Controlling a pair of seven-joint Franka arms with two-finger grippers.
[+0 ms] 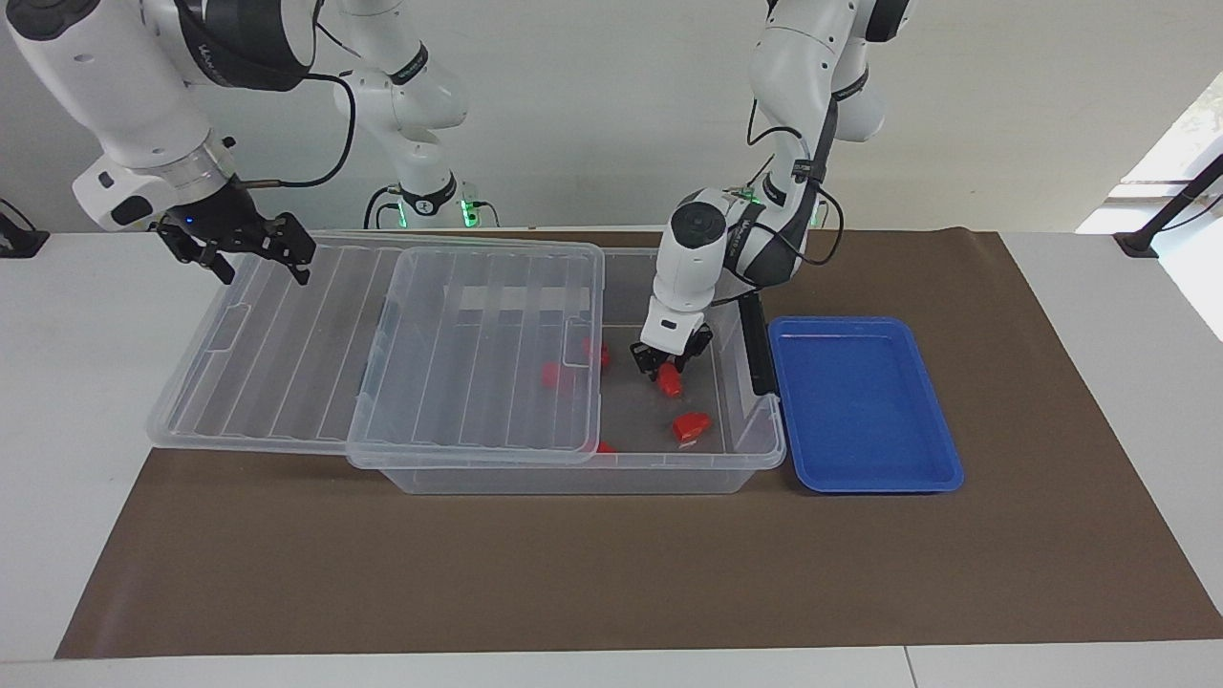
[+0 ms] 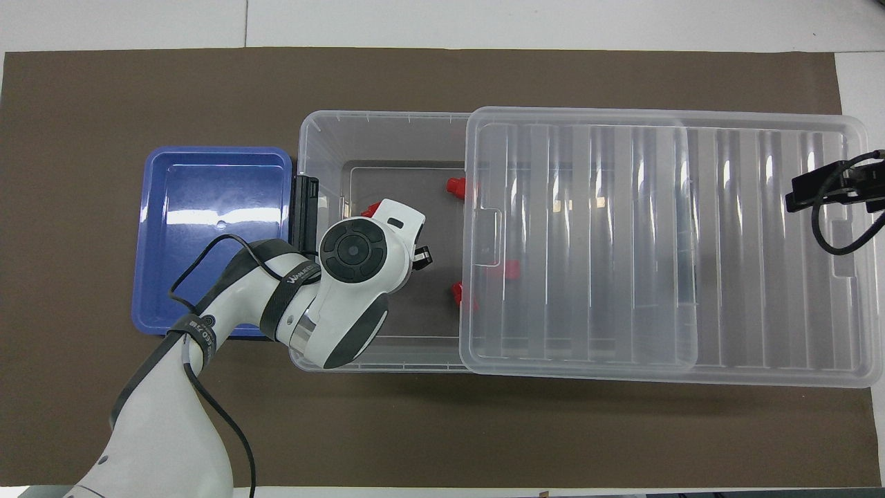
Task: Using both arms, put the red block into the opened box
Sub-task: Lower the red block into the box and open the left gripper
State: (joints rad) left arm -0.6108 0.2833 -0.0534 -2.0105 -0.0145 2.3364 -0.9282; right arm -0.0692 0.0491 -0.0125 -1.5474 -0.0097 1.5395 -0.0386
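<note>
while my left gripper (image 1: 669, 368) hangs low inside the uncovered end of the box (image 1: 755, 457), the end toward the left arm, the red block (image 1: 670, 380) sits right at its fingertips, well below the rim and close to the floor of the box. whether the fingers have fully let go of the block i cannot tell; they look a little parted, and the block looks either just resting on the floor or about to.

i'd judge the task nearly finished: the lid (image 1: 287, 344) is slid toward the right arm's end, leaving the opening clear, and the block is inside the walls. what is left is a clean release and lifting the arm out. other red pieces (image 1: 692, 426) already lie in the box, some under the lid's edge.

my right gripper (image 1: 250, 247) waits over the lid's corner at the right arm's end, fingers spread, holding nothing.

the facing view gives me the block and the fingertips. from overhead, the left arm's wrist covers both; i only catch another red piece (image 2: 371, 208) peeking past it, plus the blue tray (image 2: 207, 235) beside the latch end of the box, holding nothing i can see.
</note>
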